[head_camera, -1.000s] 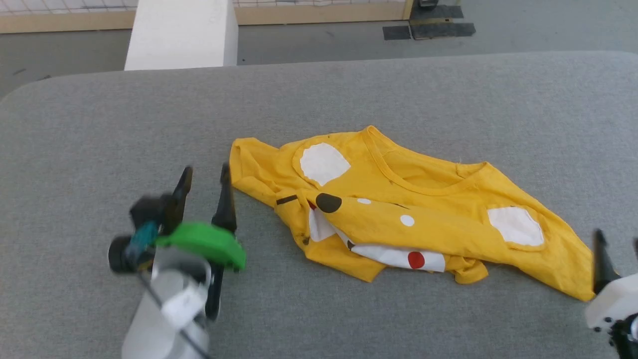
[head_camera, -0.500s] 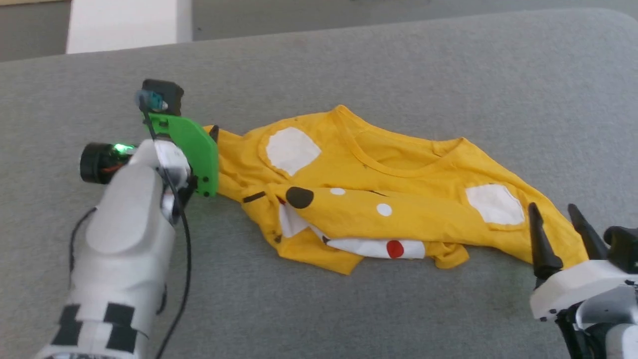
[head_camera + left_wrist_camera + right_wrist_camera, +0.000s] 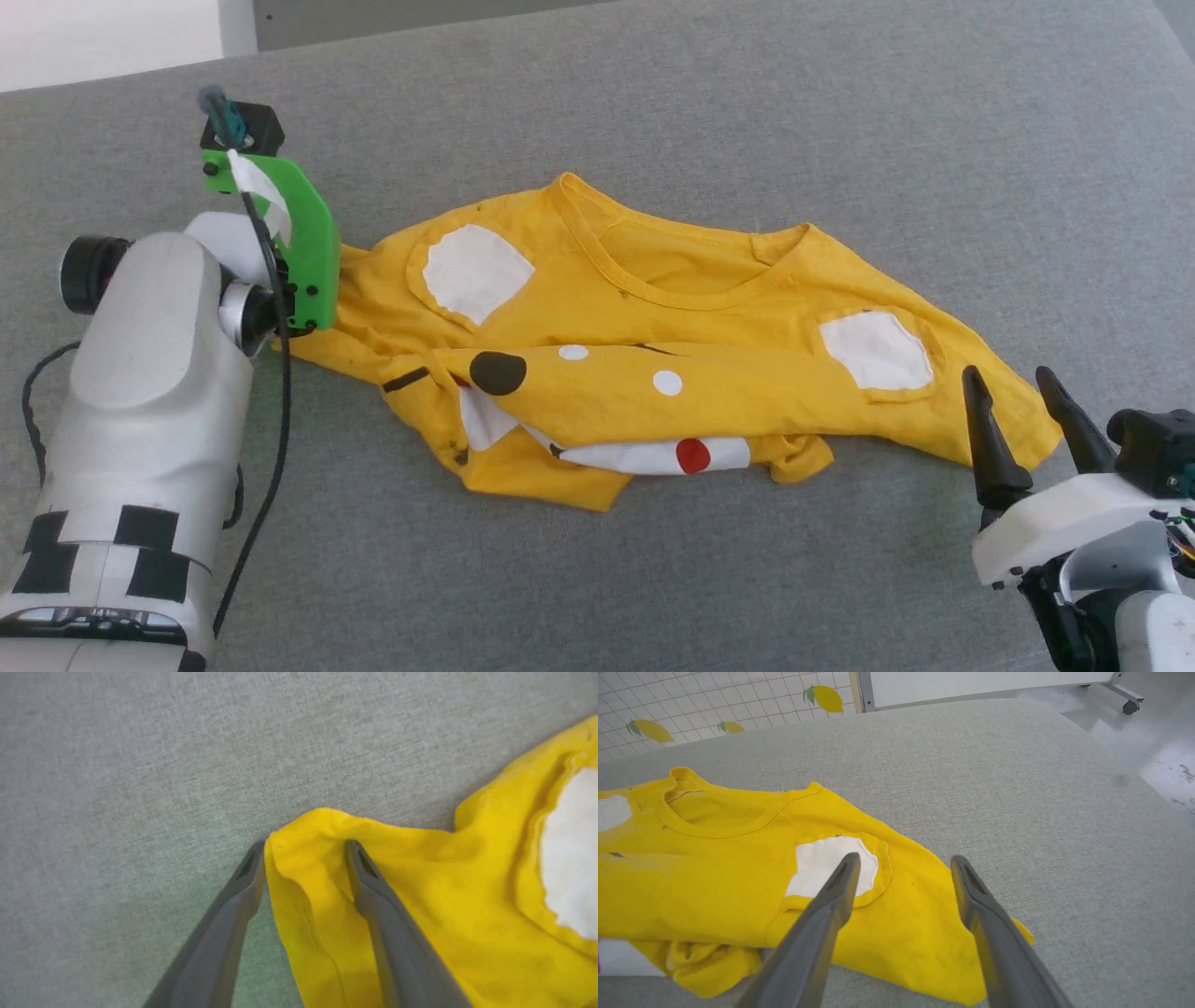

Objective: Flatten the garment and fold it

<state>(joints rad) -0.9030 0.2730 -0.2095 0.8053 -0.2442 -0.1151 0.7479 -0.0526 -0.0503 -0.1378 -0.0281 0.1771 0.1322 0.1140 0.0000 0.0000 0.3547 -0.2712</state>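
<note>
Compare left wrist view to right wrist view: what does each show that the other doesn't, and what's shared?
Left wrist, not right wrist: the left gripper, fingers open astride a raised fold at the garment edge, one finger over cloth, one over bare table. Right wrist, not left wrist: the right gripper, fingers open above a white patch, plus the neckline, a lemon-print tiled wall and the floor. Both: the yellow garment on the grey table.

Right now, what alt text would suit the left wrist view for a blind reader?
The left gripper's two dark grey fingers, spread apart, straddle a raised fold at the edge of a mustard-yellow t-shirt on a grey fabric tabletop. A white patch of its print shows at the right edge.
</note>
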